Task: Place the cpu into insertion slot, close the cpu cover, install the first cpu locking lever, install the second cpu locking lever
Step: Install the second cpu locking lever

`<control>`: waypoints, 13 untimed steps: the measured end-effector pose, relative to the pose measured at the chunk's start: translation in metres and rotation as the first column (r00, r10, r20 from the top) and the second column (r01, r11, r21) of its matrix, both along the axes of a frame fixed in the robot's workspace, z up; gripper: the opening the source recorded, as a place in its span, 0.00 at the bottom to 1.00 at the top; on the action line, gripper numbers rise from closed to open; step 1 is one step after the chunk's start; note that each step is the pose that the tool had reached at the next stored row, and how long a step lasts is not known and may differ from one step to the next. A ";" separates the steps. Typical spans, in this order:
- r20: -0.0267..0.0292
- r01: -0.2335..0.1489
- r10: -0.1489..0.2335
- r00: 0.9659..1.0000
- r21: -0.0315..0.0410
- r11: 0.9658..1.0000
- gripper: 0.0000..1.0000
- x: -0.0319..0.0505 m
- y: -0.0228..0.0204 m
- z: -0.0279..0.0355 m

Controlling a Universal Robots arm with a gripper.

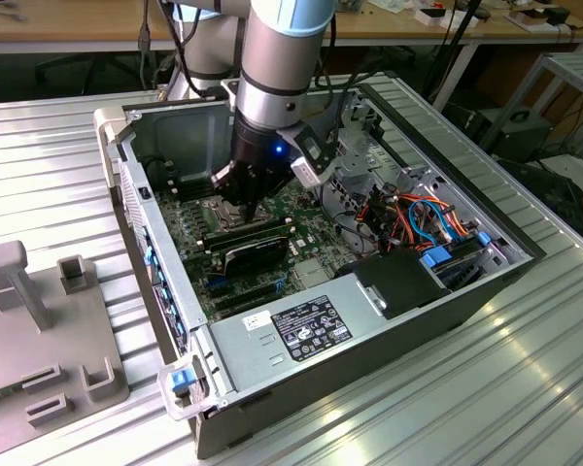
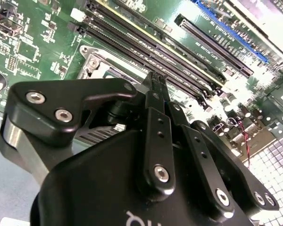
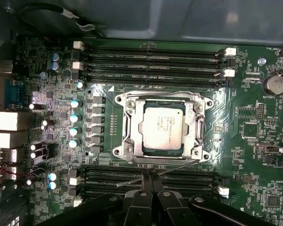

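In the first wrist view the cpu [image 3: 162, 125] sits in the insertion slot [image 3: 161, 151] under the closed cpu cover [image 3: 135, 129], and the end effector [image 3: 153, 180], fingers pinched together, pinches a thin, springy locking lever [image 3: 179, 167], best taken near its end

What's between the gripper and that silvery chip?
In the first wrist view, the cpu cover's frame edge and a thin metal lever lie between the gripper and cpu.
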State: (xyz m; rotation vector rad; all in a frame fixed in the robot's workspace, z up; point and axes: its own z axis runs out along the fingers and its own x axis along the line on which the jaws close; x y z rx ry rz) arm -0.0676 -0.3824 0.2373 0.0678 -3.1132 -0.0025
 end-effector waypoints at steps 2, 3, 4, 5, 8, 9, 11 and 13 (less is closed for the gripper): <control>0.000 0.000 0.000 1.000 0.000 1.000 0.11 -0.0035 -0.0002 0.0001; 0.000 0.000 0.000 1.000 0.000 1.000 0.11 -0.0045 -0.0004 0.0000; 0.000 0.000 0.000 1.000 0.000 1.000 0.11 -0.0062 -0.0011 0.0001; 0.000 0.000 0.000 1.000 0.000 1.000 0.11 -0.0077 -0.0028 0.0001; 0.000 0.000 0.000 1.000 0.000 1.000 0.11 -0.0128 -0.0056 0.0001; 0.000 0.000 0.000 1.000 0.000 1.000 0.11 -0.0144 -0.0057 0.0000; 0.000 0.000 0.000 1.000 0.000 1.000 0.11 -0.0169 -0.0053 0.0000; 0.000 0.000 0.000 1.000 -0.001 1.000 0.11 -0.0161 -0.0049 0.0003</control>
